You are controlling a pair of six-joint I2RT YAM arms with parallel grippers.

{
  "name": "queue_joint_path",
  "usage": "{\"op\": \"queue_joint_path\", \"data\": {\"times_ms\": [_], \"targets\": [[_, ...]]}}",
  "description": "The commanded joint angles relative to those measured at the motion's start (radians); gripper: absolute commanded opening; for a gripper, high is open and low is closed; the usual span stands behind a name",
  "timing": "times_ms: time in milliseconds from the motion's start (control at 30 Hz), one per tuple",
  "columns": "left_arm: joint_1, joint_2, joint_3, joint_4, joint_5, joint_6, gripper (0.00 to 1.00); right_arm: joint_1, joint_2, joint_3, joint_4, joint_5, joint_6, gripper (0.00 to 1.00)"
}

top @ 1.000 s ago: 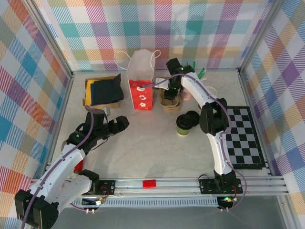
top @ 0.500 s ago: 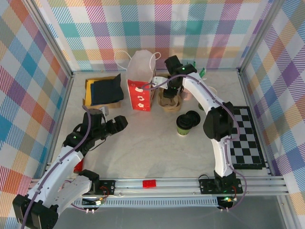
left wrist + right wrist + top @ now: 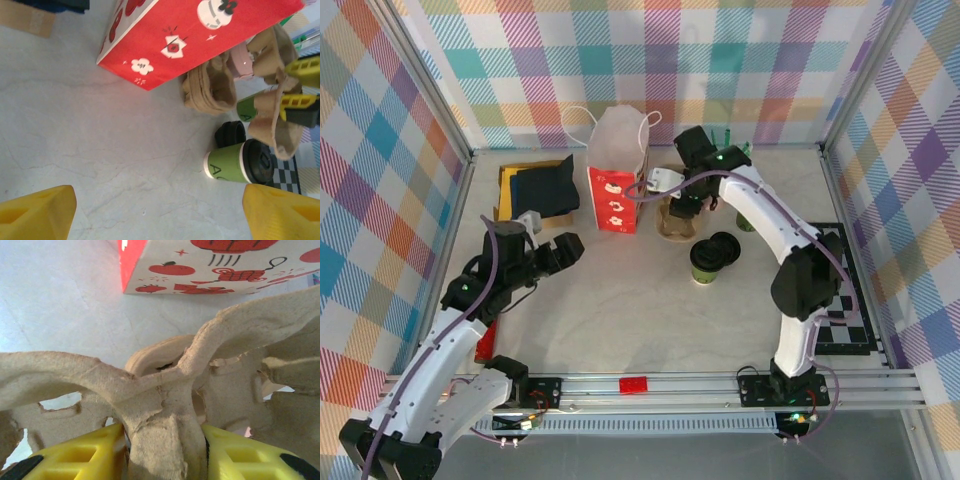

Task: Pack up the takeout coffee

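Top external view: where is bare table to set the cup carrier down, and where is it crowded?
Bare: the pale tabletop between the left gripper, the dark-green black-lidded paper cup and the front metal rail. Crowded: back centre, where the red paper bag, the brown cardboard cup carrier in the right gripper and that cup sit close together.

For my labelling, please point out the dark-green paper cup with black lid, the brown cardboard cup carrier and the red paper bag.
dark-green paper cup [image 3: 225,165], left wrist view, green side wall.
brown cardboard cup carrier [image 3: 160,412], right wrist view, middle ridge.
red paper bag [image 3: 613,200], top external view, printed front.
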Motion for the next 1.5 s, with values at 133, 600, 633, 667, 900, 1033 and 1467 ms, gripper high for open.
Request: {"op": "queue_joint_path", "data": {"times_ms": [133, 600, 633, 667, 900, 1033, 1467], "targets": [[0.015, 0.142, 0.177, -0.009, -0.037, 0.057, 0.86, 0.066, -0.189, -0.091, 0.023, -0.041, 0.178, 0.43], [0.043, 0.678, 0.733, -0.098, -0.198, 0.207, 0.84, 0.131, -0.471, -0.207, 0.003, -0.065, 0.394, 0.41], [0.044, 0.712, 0.766, -0.11, -0.218, 0.22, 0.84, 0.135, -0.484, -0.207, -0.004, -0.067, 0.4, 0.41], [0.045, 0.752, 0.809, -0.124, -0.238, 0.23, 0.84, 0.139, -0.497, -0.21, -0.006, -0.072, 0.407, 0.4], [0.05, 0.966, 1.028, -0.195, -0.277, 0.264, 0.81, 0.16, -0.583, -0.254, 0.006, -0.122, 0.45, 0.4], [0.05, 1.039, 1.106, -0.219, -0.279, 0.271, 0.75, 0.163, -0.6, -0.27, 0.004, -0.105, 0.455, 0.4], [0.044, 1.035, 1.115, -0.301, -0.284, 0.249, 0.23, 0.218, -0.622, -0.264, -0.004, -0.069, 0.476, 0.35]]}}
